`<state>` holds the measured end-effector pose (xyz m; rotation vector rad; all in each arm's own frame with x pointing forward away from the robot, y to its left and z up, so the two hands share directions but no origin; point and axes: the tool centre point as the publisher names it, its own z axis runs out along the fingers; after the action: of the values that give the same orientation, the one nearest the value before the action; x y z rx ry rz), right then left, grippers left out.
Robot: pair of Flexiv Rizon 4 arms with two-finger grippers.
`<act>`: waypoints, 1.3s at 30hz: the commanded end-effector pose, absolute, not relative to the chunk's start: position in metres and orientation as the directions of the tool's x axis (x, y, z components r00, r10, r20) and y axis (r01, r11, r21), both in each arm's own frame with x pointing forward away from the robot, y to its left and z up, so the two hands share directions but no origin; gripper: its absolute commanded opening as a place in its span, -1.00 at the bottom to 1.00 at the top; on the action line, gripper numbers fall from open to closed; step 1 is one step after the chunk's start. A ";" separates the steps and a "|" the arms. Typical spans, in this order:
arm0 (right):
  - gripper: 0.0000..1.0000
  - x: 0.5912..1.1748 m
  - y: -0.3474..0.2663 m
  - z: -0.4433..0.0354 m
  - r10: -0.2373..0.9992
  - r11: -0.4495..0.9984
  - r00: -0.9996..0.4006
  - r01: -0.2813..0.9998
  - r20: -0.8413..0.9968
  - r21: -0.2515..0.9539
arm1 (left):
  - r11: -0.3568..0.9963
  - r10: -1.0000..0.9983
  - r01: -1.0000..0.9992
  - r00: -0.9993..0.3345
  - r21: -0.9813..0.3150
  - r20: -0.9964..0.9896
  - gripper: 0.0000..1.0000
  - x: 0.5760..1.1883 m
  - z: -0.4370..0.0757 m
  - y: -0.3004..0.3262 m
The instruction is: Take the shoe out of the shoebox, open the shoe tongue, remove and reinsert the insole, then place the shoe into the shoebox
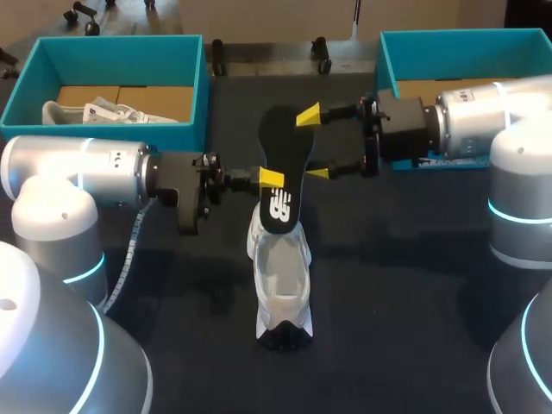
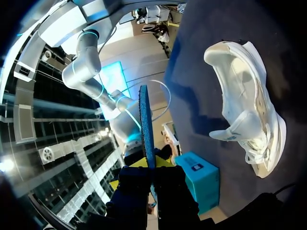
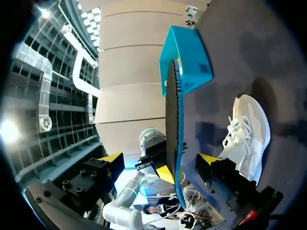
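**Step in hand (judged).** The insole (image 1: pixel 280 164) is out of the shoe (image 1: pixel 280 276). The frames do not settle whether it is just drawn or about to go back in.

For reinsertion:
- The left tool (image 1: pixel 274 178) should hold its pinch at mid-length and steer the near end straight down through the opening, with the blue underside toward the shoe's floor.
- The shoe stands unrestrained on the bench (image 1: pixel 414 285), so a sideways push will likely slide or tip it.
- The right tool (image 1: pixel 315 144) should either close on the far half to share control or drop to steady the shoe.

**Pose.**
- **Upper left of frame:** the left shoebox (image 1: pixel 203 86) holds a second shoe (image 1: pixel 95 112).
- **Left arm:** it enters at mid-left and lies level across the bench. Its tool (image 2: pixel 153 167) is clenched on the insole (image 2: pixel 146 124), which that wrist view shows edge-on.
- **Centre of frame:** the insole is held roughly level, its near end over the shoe's opening. Contact there cannot be confirmed. The shoe rests on its sole at lower centre, well apart from both boxes.
- **Right arm:** it enters at upper right. Its tool (image 3: pixel 160 160) is released, with the fingers straddling the insole (image 3: pixel 171 120) on both sides and no touch visible.
- **Upper right corner:** the right shoebox (image 1: pixel 466 34) sits behind that arm.
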<state>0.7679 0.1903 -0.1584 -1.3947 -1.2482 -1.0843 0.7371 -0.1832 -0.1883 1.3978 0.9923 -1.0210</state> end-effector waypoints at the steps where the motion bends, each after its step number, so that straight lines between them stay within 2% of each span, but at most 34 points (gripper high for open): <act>1: 0.75 0.764 0.193 -0.161 0.168 -0.042 0.098 0.995 0.981 -0.093 | -0.055 0.022 0.958 0.284 0.282 -0.959 -1.00 0.738 -0.190 -0.186; 2: 0.55 0.763 0.193 -0.162 0.165 -0.041 0.100 0.995 0.981 -0.095 | -0.053 0.023 0.958 0.285 0.283 -0.958 -1.00 0.738 -0.190 -0.186; 3: 0.15 0.762 0.193 -0.163 0.158 -0.039 0.102 0.995 0.982 -0.097 | -0.048 0.023 0.958 0.285 0.284 -0.958 -1.00 0.739 -0.191 -0.186; 4: 0.00 0.760 0.194 -0.164 0.156 -0.037 0.103 0.994 0.982 -0.099 | -0.046 0.024 0.958 0.285 0.284 -0.958 -1.00 0.739 -0.191 -0.186; 7: -0.02 0.757 0.196 -0.167 0.154 -0.028 0.111 0.994 0.982 -0.108 | -0.045 0.027 0.958 0.286 0.285 -0.958 -1.00 0.740 -0.191 -0.186; 12: -0.16 0.754 0.200 -0.171 0.151 -0.005 0.122 0.992 0.981 -0.123 | -0.040 0.027 0.956 0.291 0.290 -0.956 -1.00 0.741 -0.190 -0.186; 16: -0.15 0.753 0.204 -0.173 0.152 0.011 0.131 0.991 0.980 -0.135 | -0.044 0.022 0.956 0.292 0.291 -0.956 -1.00 0.741 -0.189 -0.185; 19: -0.26 0.753 0.207 -0.175 0.159 0.028 0.130 0.990 0.979 -0.136 | -0.047 0.023 0.956 0.291 0.289 -0.957 -1.00 0.741 -0.189 -0.185; 28: -0.25 0.754 0.209 -0.176 0.170 0.046 0.069 0.996 0.983 -0.078 | -0.056 0.021 0.958 0.281 0.280 -0.959 -1.00 0.741 -0.190 -0.186; 32: -0.31 0.755 0.210 -0.176 0.175 0.044 0.041 0.998 0.984 -0.049 | -0.056 0.022 0.959 0.281 0.279 -0.960 -1.00 0.741 -0.190 -0.186; 36: -0.50 0.758 0.209 -0.176 0.174 0.030 0.024 0.999 0.984 -0.029 | -0.051 0.023 0.959 0.279 0.278 -0.960 -1.00 0.740 -0.191 -0.185; 39: -0.52 0.761 0.209 -0.177 0.175 0.021 0.023 0.999 0.984 -0.027 | -0.050 0.022 0.959 0.280 0.278 -0.960 -1.00 0.740 -0.191 -0.184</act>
<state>0.7617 0.2065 -0.1767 -1.3246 -1.3312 -1.0812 0.7415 -0.1846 -0.1903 1.3867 0.9967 -1.0191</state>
